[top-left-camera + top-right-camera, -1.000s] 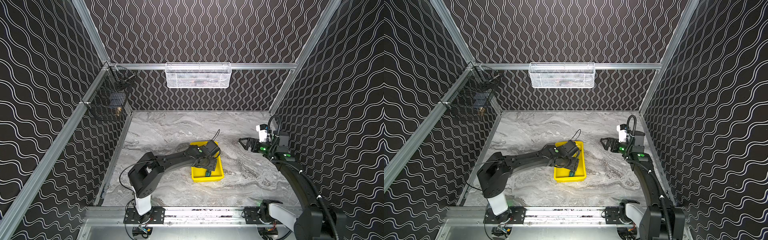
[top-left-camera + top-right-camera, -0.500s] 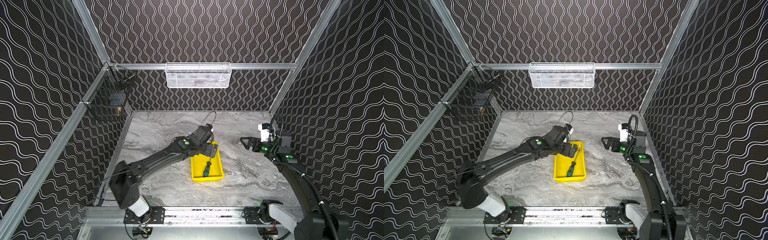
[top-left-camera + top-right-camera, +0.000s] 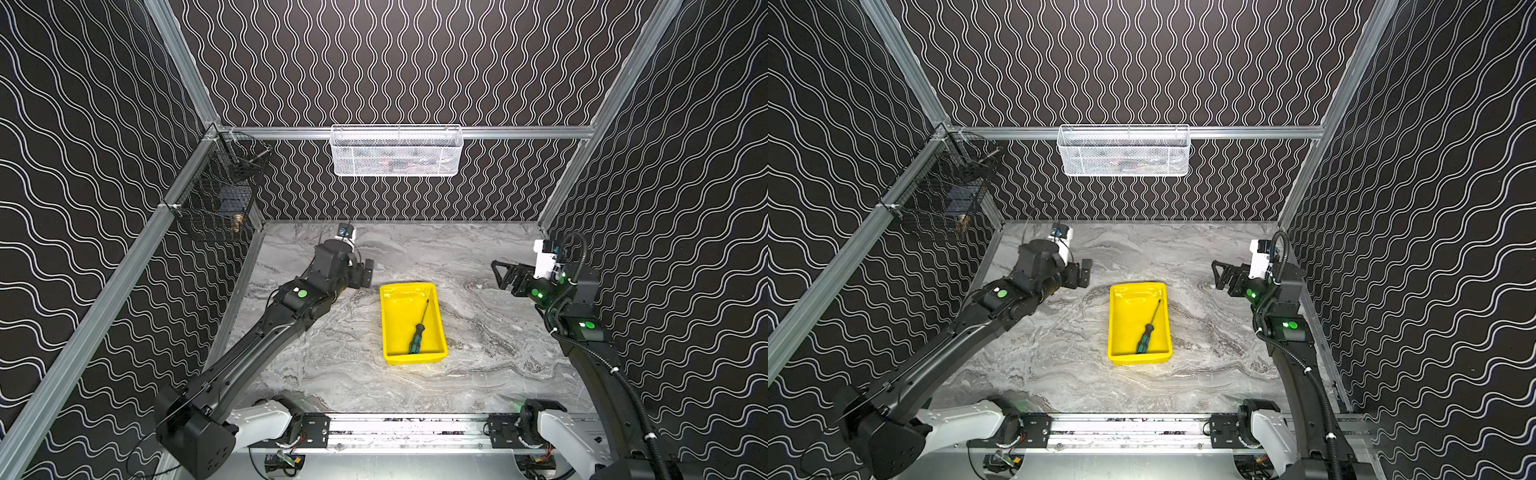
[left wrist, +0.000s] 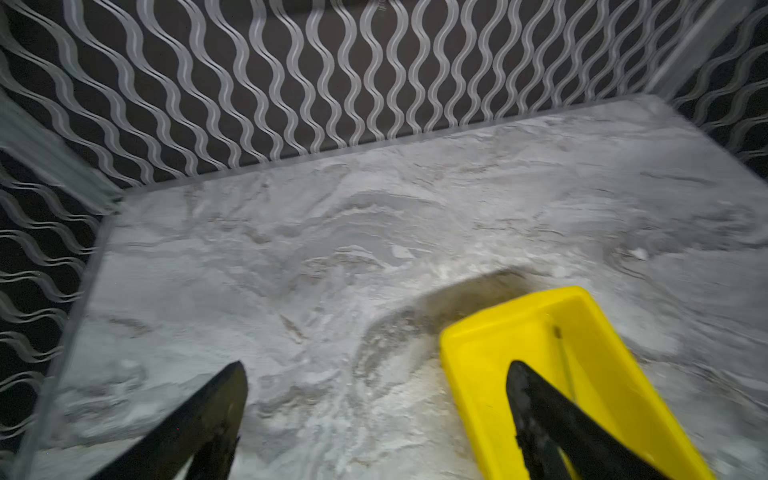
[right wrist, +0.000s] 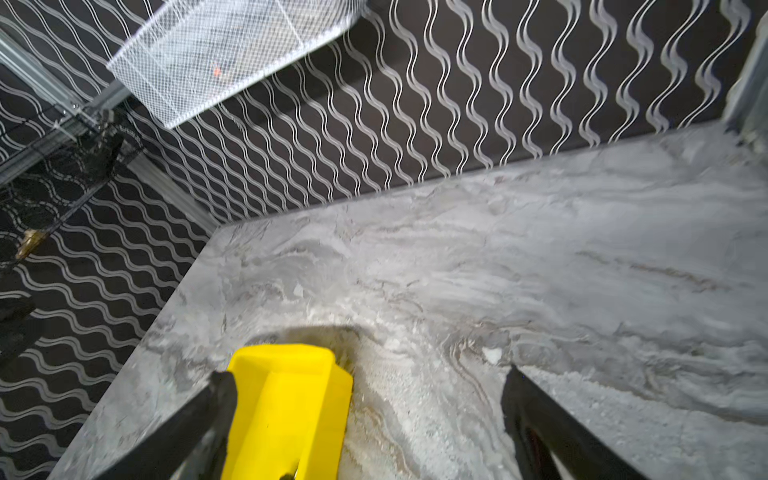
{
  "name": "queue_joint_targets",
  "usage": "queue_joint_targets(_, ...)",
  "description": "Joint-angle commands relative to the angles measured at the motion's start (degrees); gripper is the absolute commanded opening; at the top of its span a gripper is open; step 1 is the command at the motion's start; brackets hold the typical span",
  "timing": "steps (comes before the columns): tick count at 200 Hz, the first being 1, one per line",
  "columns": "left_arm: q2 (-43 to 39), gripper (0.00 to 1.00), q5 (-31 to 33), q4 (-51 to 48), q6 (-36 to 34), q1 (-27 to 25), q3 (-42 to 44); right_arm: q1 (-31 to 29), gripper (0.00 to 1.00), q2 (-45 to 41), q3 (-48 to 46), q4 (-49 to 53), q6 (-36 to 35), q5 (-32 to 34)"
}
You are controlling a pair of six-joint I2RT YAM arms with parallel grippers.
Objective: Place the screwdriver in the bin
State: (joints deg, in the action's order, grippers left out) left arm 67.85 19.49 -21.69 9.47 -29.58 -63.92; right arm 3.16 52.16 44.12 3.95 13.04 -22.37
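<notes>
In the bin (image 3: 398,309), screwdriver (image 3: 417,333), mesh basket (image 3: 397,153) beyond

left arm (image 3: 270,328) stretched long from base at near-left corner, upper link sloping forward and up, elbow bent, forearm angled toward centre. left gripper (image 3: 365,274) held raised, pointing inward – jaws spread wide, nothing between them; left wrist view shows both black fingers (image 4: 224,399) far apart. right arm (image 3: 590,353) rises steeply along right side, wrist bent inward. right gripper (image 3: 498,275) roughly level, aimed toward centre – jaws parted, empty.
</notes>
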Motion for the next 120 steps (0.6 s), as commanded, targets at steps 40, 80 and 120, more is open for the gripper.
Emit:
queue_joint_targets(40, -4.14, 0.99, -6.40, 20.75, -9.77, 9.67, 15.51, 0.01, 1.00, -4.42, -3.62, -6.43, -0.03, 18.95)
queue_joint_targets(80, -4.23, 0.99, -9.57, 28.59, -11.51, 16.73, 23.25, 0.01, 1.00, -4.58, -14.85, -21.99, -8.22, 20.99)
queue_joint_targets(120, -1.10, 0.99, -17.63, 42.40, -8.04, 23.92, 32.67, 0.01, 1.00, 0.34, -26.85, -41.29, -8.82, 18.61)
